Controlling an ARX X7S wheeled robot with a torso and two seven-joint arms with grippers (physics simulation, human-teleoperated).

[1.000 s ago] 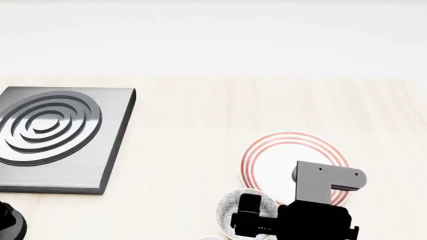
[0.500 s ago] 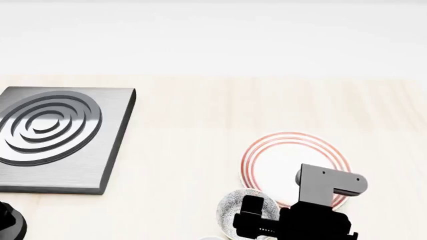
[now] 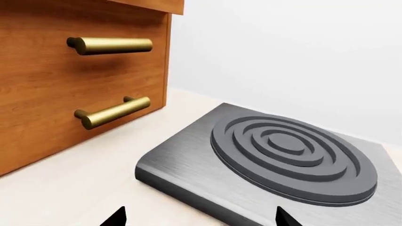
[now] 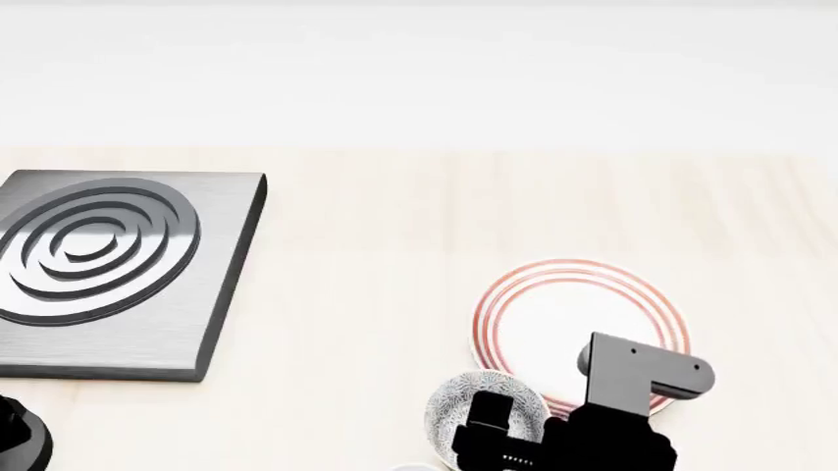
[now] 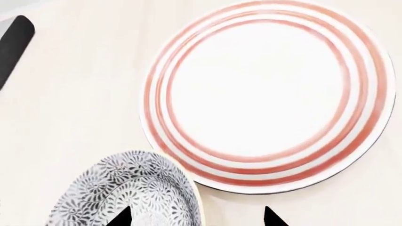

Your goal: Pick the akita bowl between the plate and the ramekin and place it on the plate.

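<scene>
The akita bowl (image 4: 474, 412), a small round bowl with a dense grey-and-white speckled pattern, is seen resting on the pale wooden desk at its near edge, just beside the near-left rim of the plate (image 4: 563, 294), a flat white plate with thin red rings. The ramekin cannot be made out clearly. The right gripper (image 5: 195, 217) is held above the bowl's plate-side rim with its two dark fingertips spread apart; nothing is pinched between them. One fingertip is seen over the bowl, the other over bare desk beside the plate.

The step in hand is judged to be the approach for the grasp; the bowl has not yet been lifted. For the next move, the gripper would probably need to be lowered so that the bowl's wall is straddled, then pressed together on it.

The left gripper (image 3: 197, 219) is also spread, well apart from the task, facing a grey ridged slab (image 3: 276, 160) and wooden drawers (image 3: 75, 70).
</scene>
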